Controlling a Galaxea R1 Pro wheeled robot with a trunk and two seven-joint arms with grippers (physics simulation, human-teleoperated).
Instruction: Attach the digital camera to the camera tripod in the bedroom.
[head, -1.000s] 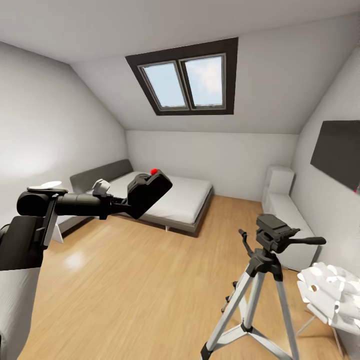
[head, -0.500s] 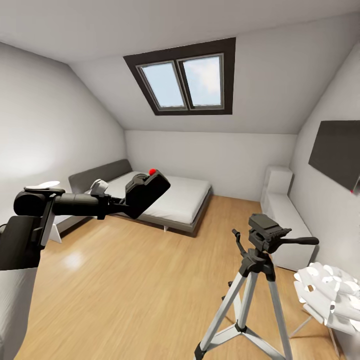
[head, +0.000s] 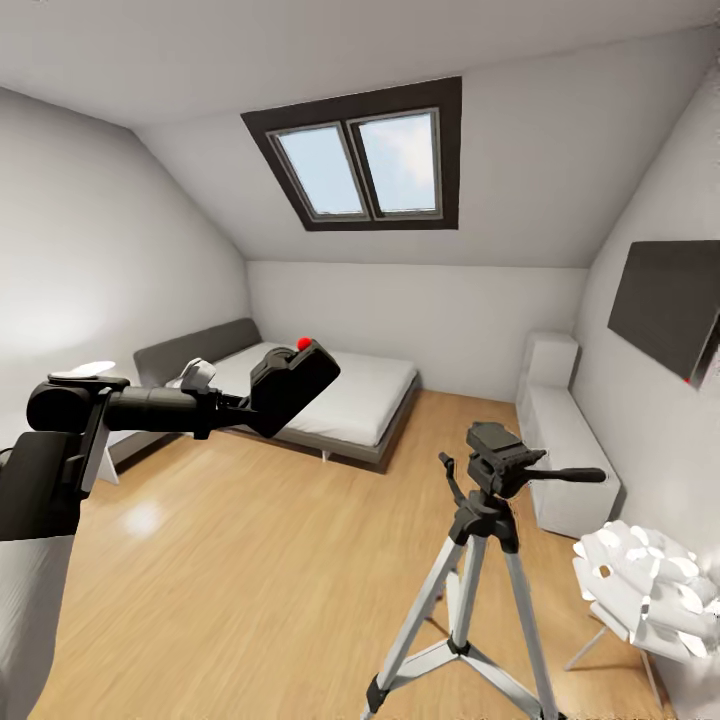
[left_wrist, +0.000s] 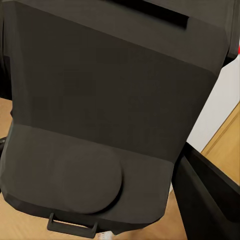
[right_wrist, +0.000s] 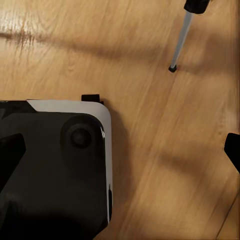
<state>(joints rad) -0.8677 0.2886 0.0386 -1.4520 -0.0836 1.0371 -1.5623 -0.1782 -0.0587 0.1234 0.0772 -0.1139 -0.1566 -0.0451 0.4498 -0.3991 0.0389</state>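
- Camera up in the air at the end of the left arm, tilted, red button on top, out over the wood floor with the bed behind.
- Left jaws clamped on the camera; dark body right up against the left wrist lens, one black finger alongside it.
- Tripod standing on the floor well apart from the camera, lower and to the right, black head with pan handle pointing right, nothing mounted on it.
- White lamp just beside the tripod, by the right wall.
- Skylight in the sloped ceiling above.
- Right wrist view: floor, one tripod leg; right jaws' state cannot be told.
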